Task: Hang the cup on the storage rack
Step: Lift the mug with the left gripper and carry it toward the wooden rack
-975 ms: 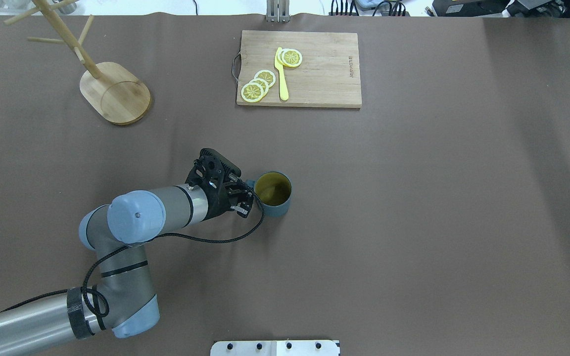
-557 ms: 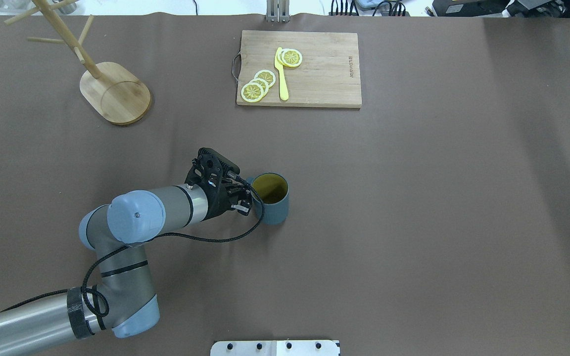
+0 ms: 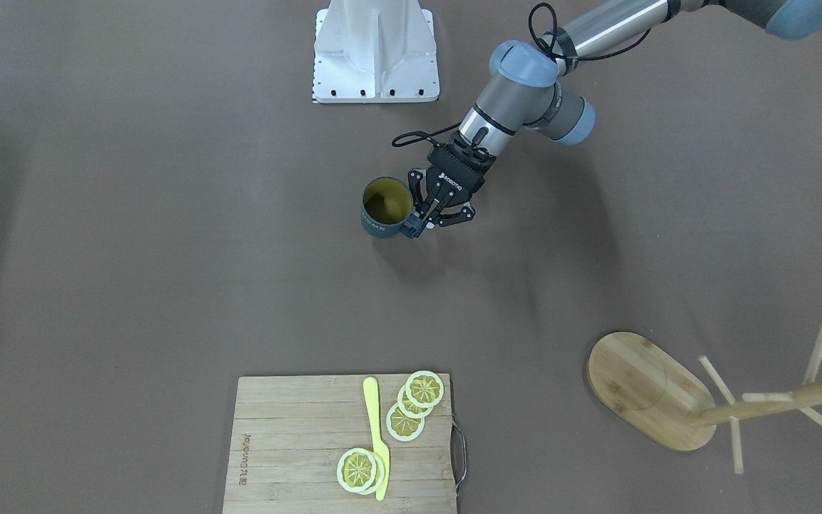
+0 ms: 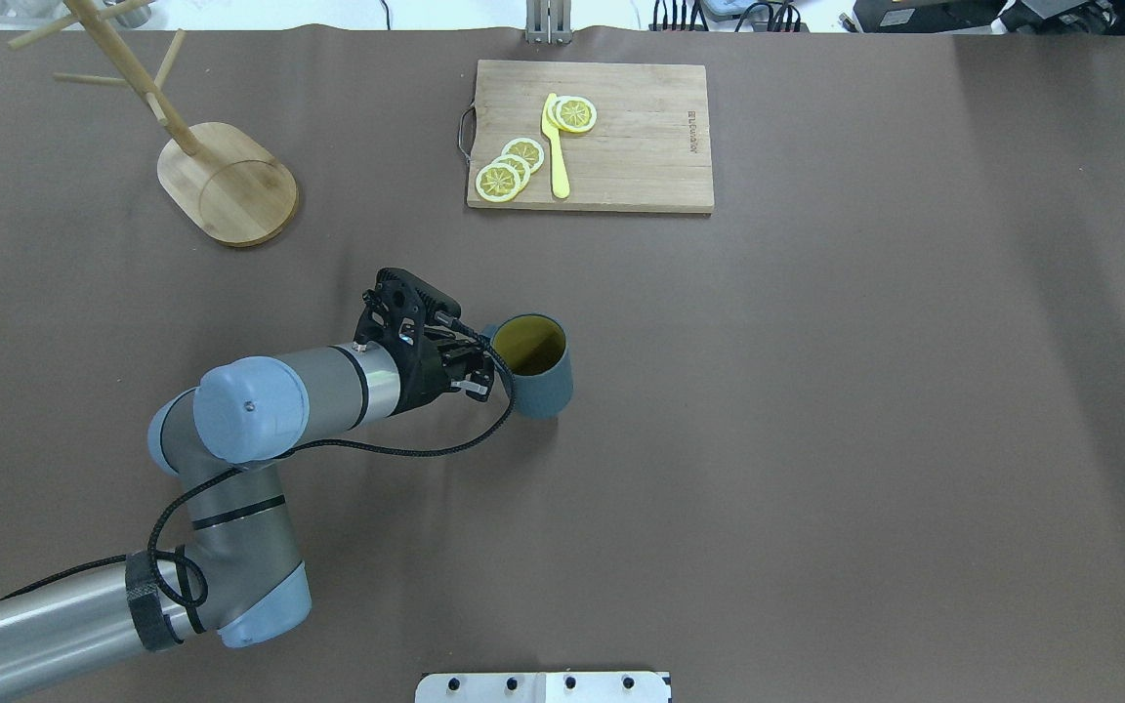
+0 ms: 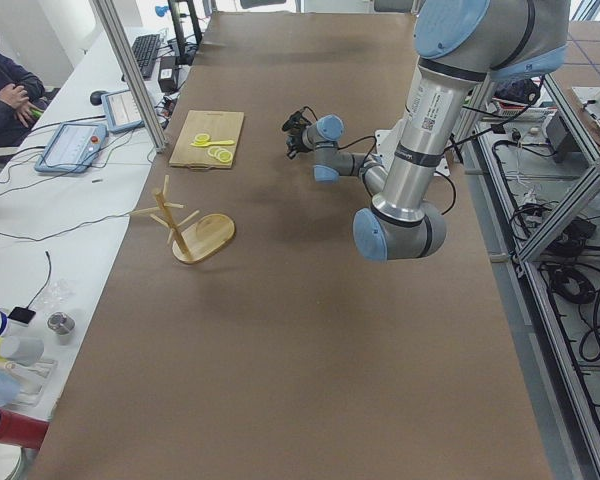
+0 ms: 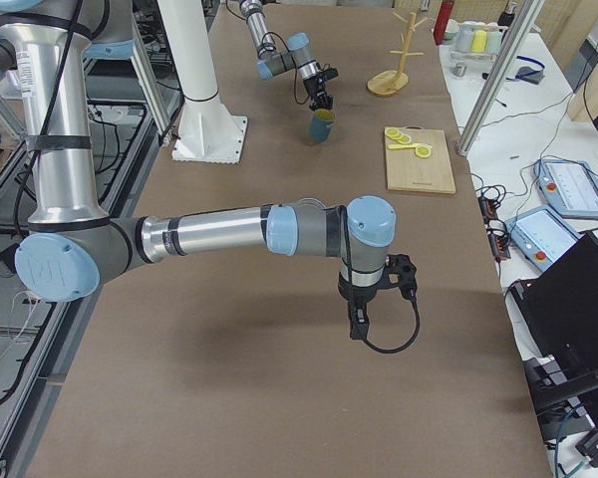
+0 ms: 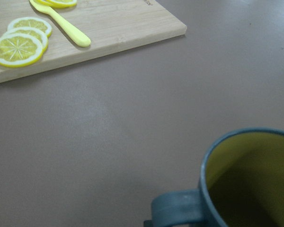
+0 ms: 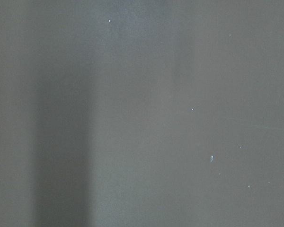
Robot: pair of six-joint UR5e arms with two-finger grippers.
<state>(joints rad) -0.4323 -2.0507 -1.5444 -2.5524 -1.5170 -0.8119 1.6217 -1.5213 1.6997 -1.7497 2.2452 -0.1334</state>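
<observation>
**Cup held by its handle, short of the board**

My left end effector (image 4: 478, 369) is clamped on the loop handle of the cup (image 4: 543, 391). One finger sits inside the loop and one outside. The cup is upright, mouth up, yellow inside. It is on the robot's side of the board (image 4: 636, 161), well apart from it and roughly in line with the board's left half. I cannot tell whether its bottom touches the counter (image 4: 816, 439).

From the left wrist camera I see the handle at the lower edge with the rim beside it. The board lies beyond, across bare counter.

The rack (image 4: 227, 185) stands upright, well to the left of the board and about as far from the robot. The cup is well apart from it.

Lemon slices (image 4: 510, 167) and a yellow knife (image 4: 556, 151) lie on the board.

My right end effector (image 6: 360, 324) hangs over the counter, well off the board's right. It points down, and I cannot tell whether its fingers are apart or together.
</observation>
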